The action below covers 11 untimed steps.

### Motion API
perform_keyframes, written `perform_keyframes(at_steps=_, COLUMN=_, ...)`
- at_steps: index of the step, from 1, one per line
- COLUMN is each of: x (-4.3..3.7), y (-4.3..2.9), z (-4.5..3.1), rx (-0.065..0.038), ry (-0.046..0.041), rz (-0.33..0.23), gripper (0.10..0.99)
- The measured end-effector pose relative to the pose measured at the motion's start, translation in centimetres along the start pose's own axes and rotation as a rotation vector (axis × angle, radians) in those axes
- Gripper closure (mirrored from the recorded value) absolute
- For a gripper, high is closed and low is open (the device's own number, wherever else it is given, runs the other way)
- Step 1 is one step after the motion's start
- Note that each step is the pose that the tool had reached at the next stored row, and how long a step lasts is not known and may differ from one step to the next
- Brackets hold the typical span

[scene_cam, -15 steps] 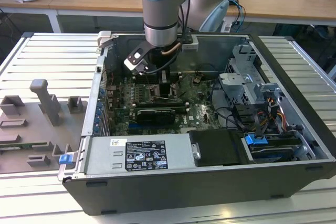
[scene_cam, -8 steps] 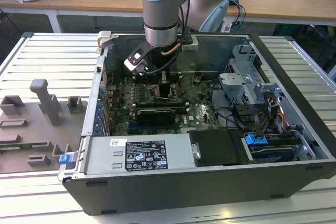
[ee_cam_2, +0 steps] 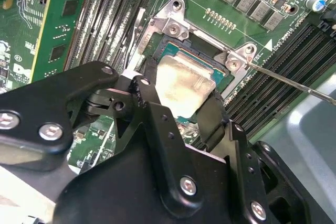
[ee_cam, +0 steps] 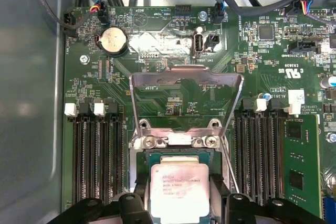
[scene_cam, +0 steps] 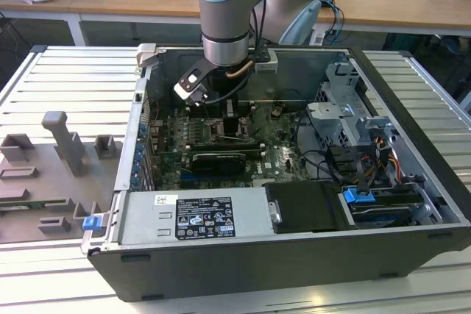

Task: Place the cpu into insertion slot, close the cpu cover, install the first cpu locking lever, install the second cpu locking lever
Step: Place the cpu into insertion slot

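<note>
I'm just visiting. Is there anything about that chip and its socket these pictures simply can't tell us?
- Whether the cpu sits fully in the insertion slot: in both wrist views the tool covers its sides and near edge.
- The slot's centre: under the cpu.
- The far end of the thin metal lever: cut off by the second wrist view's edge.
- Exterior view: the arm stands in front of the slot.

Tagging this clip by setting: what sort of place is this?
Probably a robotics lab bench: an open PC case on a slatted metal table, wooden desks behind, and the gripper open over the cpu inside it.
</note>
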State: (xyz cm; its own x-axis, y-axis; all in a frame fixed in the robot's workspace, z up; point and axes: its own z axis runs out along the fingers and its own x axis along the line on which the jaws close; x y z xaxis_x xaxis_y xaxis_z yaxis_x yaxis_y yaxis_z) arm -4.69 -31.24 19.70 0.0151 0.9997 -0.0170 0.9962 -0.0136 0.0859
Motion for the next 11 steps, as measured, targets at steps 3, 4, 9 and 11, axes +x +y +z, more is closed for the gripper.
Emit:
perform_keyframes(at_steps=3, x=0.0, y=0.0, z=0.0, rx=0.0, ry=-0.0002, rz=0.0, gripper=0.545)
perform_keyframes(at_steps=4, x=0.0, y=0.0, z=0.0, rx=0.0, ry=0.0001, rz=0.0, gripper=0.545)
perform_keyframes(at_steps=9, x=0.0, y=0.02, z=-0.28, rx=0.0, ry=0.0, rz=0.0, gripper=0.471)
perform_keyframes(at_steps=11, x=-0.01, y=0.04, z=-0.44, rx=0.0, ry=-0.0001, rz=0.0, gripper=0.471)
